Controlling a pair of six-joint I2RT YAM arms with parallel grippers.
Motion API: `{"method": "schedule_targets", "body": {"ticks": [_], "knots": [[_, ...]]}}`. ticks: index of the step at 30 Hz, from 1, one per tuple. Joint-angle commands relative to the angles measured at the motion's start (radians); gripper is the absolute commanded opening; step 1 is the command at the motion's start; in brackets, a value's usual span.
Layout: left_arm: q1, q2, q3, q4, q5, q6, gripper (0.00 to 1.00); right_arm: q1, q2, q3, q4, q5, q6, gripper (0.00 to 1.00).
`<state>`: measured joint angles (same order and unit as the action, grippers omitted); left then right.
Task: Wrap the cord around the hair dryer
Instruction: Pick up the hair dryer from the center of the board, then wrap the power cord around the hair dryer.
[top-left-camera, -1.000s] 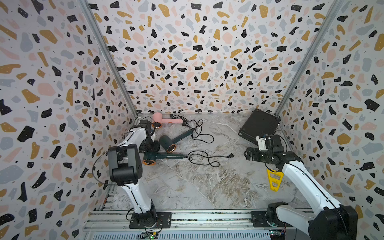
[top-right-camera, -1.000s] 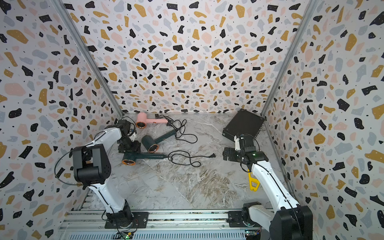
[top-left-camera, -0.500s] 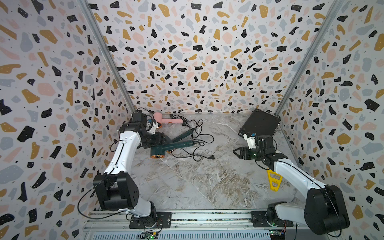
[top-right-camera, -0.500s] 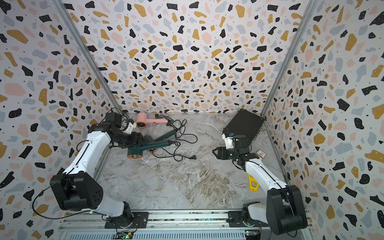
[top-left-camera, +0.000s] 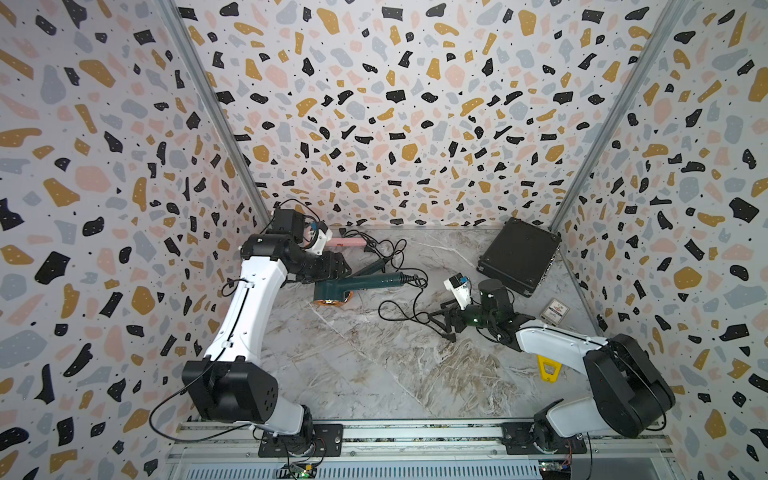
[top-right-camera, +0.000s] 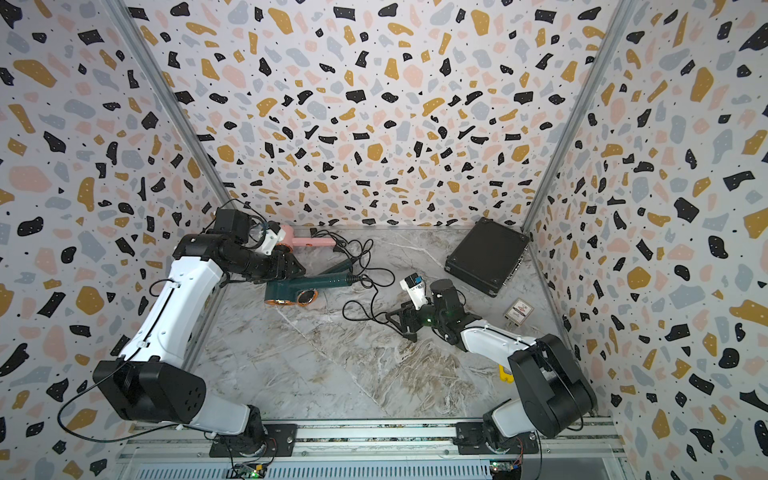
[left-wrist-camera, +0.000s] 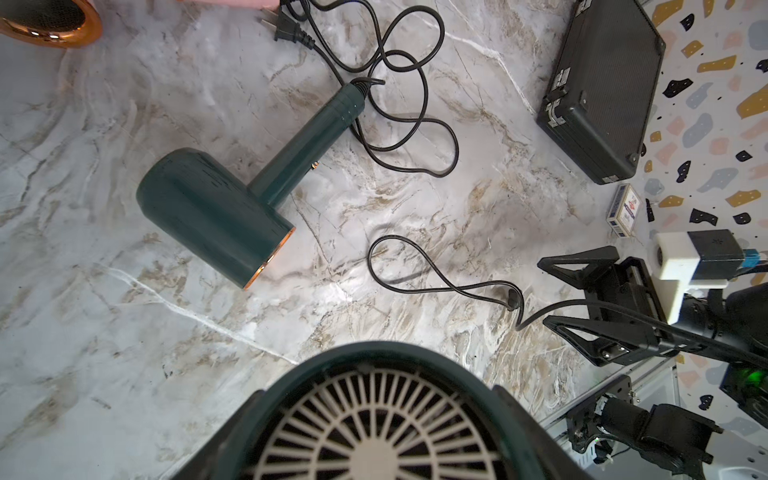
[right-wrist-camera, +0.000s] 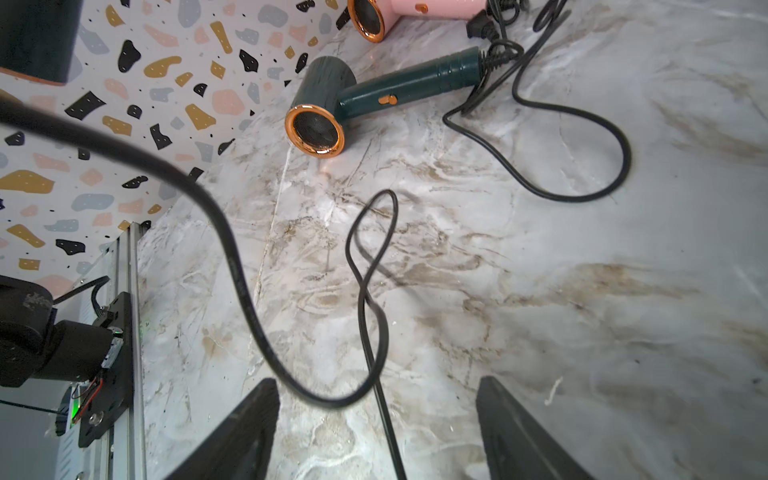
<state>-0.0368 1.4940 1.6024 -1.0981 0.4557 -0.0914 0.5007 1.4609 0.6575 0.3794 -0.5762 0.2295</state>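
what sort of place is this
Probably a robot test cell, not a home: terrazzo-print panels box in a marble-look tabletop, and two robot arms are bolted to an aluminium rail.

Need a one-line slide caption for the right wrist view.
Open right gripper straddles the black cord; a green hair dryer lies beyond on marble table.

High stereo overview; close wrist views
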Motion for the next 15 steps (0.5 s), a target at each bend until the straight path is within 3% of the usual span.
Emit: {"method": "schedule_targets", "body": {"ticks": [1, 8, 15], "knots": [[-0.008, -0.038, 0.036, 0.007, 0.059, -0.025, 0.0, 0.016, 0.016, 0.044, 0.128, -0.041, 0.053, 0.78], [-0.008, -0.027, 0.03, 0.029, 0.099, -0.045, 0.0, 0.045, -0.009, -0.011, 0.296, -0.161, 0.185, 0.72], [-0.008, -0.033, 0.016, 0.051, 0.137, -0.06, 0.0, 0.077, -0.033, -0.032, 0.276, -0.18, 0.168, 0.72]]}}
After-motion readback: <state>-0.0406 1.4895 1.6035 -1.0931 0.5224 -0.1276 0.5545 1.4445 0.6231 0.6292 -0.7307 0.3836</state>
